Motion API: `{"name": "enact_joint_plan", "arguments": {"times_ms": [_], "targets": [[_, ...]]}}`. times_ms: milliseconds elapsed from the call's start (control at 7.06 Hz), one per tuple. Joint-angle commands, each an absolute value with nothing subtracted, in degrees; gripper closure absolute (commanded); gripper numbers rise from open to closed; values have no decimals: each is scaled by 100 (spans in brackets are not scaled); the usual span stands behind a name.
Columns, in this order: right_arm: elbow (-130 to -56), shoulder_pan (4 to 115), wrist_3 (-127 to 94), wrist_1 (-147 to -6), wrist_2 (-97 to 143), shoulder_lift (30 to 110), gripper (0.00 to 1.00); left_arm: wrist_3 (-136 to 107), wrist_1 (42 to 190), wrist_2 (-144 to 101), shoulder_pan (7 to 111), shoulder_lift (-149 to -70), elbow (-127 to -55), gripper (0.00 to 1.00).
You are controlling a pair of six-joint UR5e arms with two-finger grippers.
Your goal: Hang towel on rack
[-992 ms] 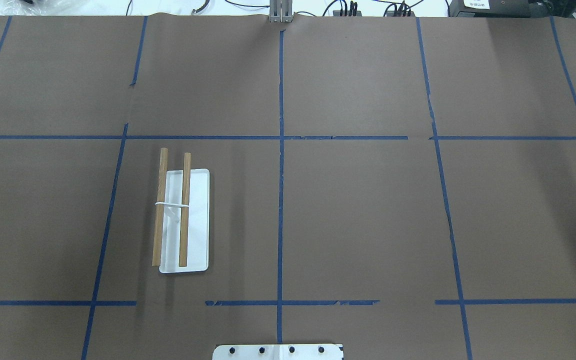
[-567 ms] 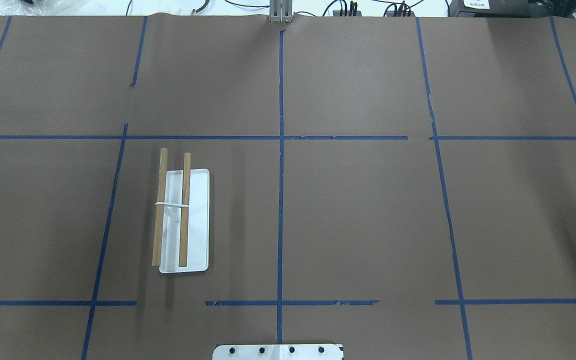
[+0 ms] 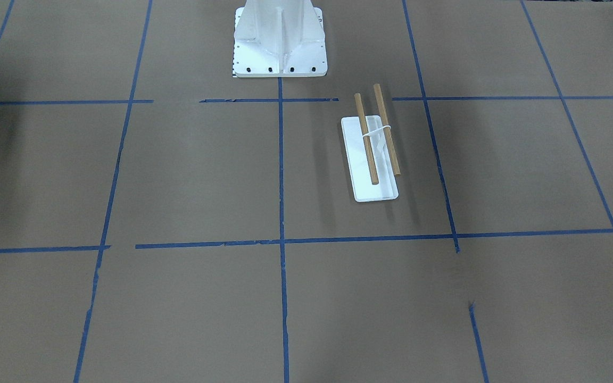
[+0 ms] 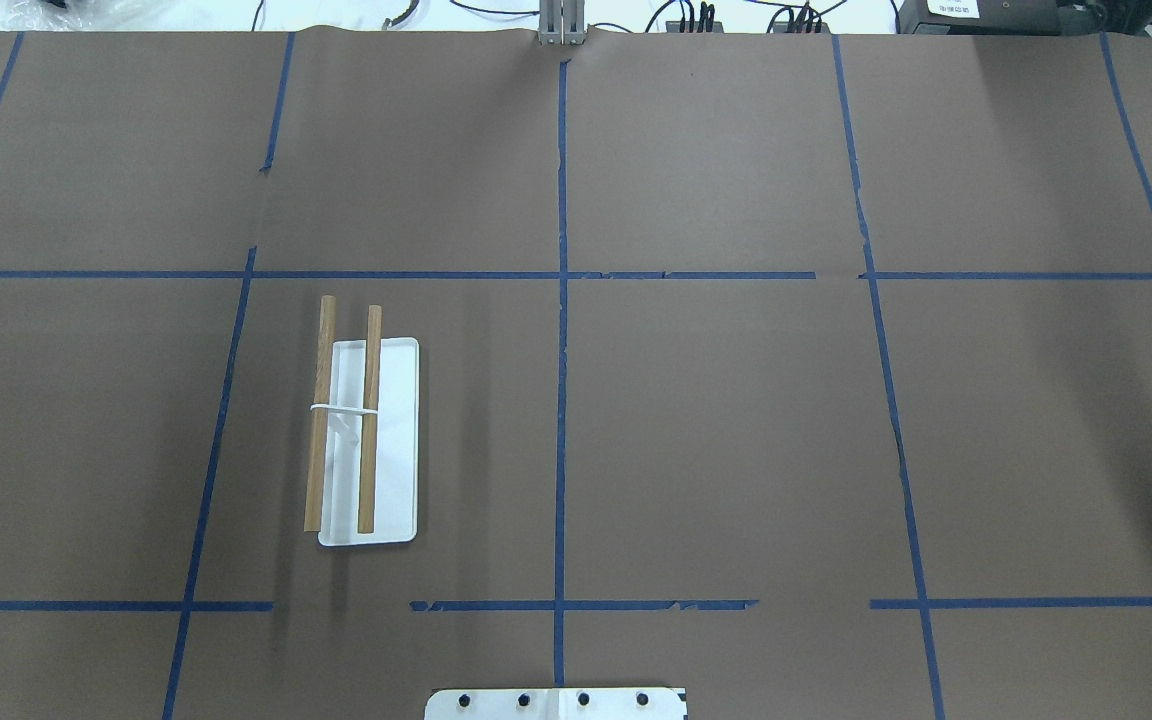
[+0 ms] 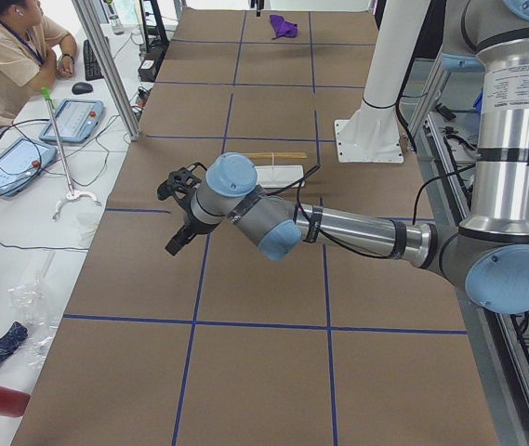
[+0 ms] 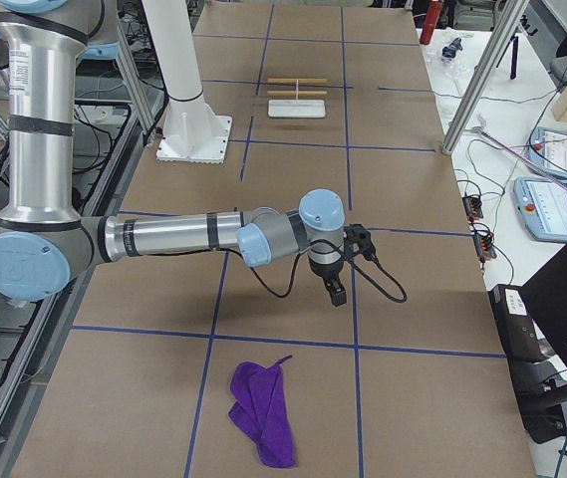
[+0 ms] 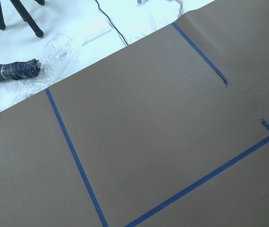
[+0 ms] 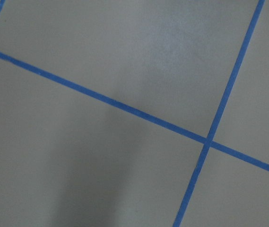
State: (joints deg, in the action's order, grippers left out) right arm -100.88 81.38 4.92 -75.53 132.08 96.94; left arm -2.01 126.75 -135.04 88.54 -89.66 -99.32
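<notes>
Both grippers have moved since a moment ago; the rack (image 4: 396, 450) is standing bare, and the purple towel (image 6: 263, 413) is lying well apart, near the right gripper (image 6: 335, 291). The left gripper (image 5: 177, 234) is hovering. Open or closed, I cannot tell for either. Pickup's pending.

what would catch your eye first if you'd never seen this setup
The purple towel lies crumpled at the end of the table on the robot's right, far from the rack, which stands bare on the robot's left side. The right gripper hangs low near the towel, and the left gripper hangs beyond the rack, toward the opposite end.
</notes>
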Motion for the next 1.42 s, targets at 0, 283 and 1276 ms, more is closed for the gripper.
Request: {"name": "enact_joint_plan", "arguments": {"times_ms": [0, 283, 1276], "targets": [[-10073, 8139, 1447, -7411, 13044, 10542, 0, -246, 12920, -13500, 8851, -8965, -9914, 0], [-9113, 8130, 1538, -5574, 12832, 11073, 0, -237, 12998, -13509, 8851, -8965, -9940, 0], [-7488, 7648, 914, -3533, 13096, 11109, 4, -237, 13087, -13509, 8851, -8965, -9984, 0]]}}
